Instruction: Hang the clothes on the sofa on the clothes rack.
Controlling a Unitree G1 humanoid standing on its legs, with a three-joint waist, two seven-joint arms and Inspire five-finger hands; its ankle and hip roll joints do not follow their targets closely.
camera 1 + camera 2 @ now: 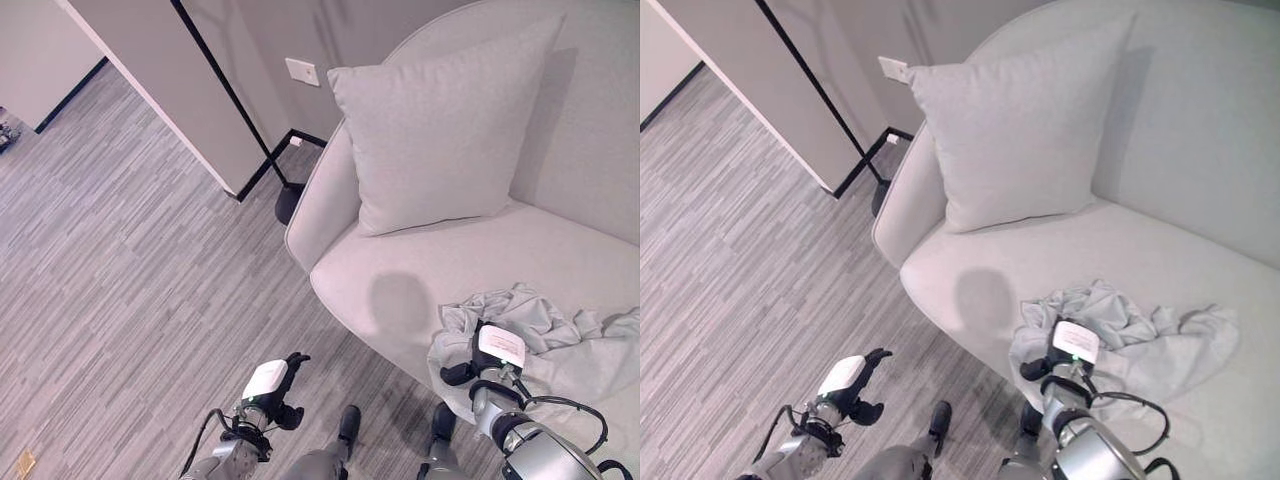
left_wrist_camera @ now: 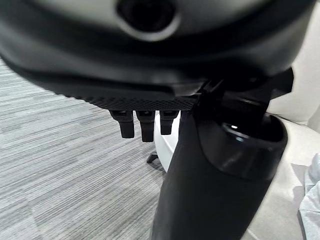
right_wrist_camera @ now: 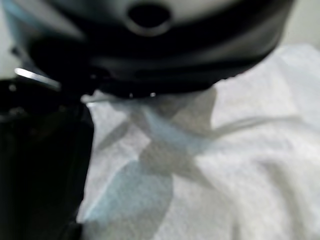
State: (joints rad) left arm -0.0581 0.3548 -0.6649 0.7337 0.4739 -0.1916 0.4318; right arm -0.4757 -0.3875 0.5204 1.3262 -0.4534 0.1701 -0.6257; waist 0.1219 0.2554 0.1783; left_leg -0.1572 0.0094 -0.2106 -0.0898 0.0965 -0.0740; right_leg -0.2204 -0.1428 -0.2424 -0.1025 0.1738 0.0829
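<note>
In the right wrist view, pale crumpled clothes (image 3: pixel 240 170) spread from centre toward four o'clock, just beneath the right hand (image 3: pixel 45 165), whose dark bulk fills nine o'clock.

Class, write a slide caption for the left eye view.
Right hand on crumpled garment on sofa; left hand above floor.

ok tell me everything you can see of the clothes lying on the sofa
The clothes are one crumpled heap of pale grey, soft-looking fabric, full of folds and creases, with no clear shape to tell what garment it is. It lies on the seat of the light grey sofa near the front edge, apart from the pillow, and part of it drapes over that edge. The right hand rests on the heap's front part; whether its fingers grip the cloth cannot be told.
</note>
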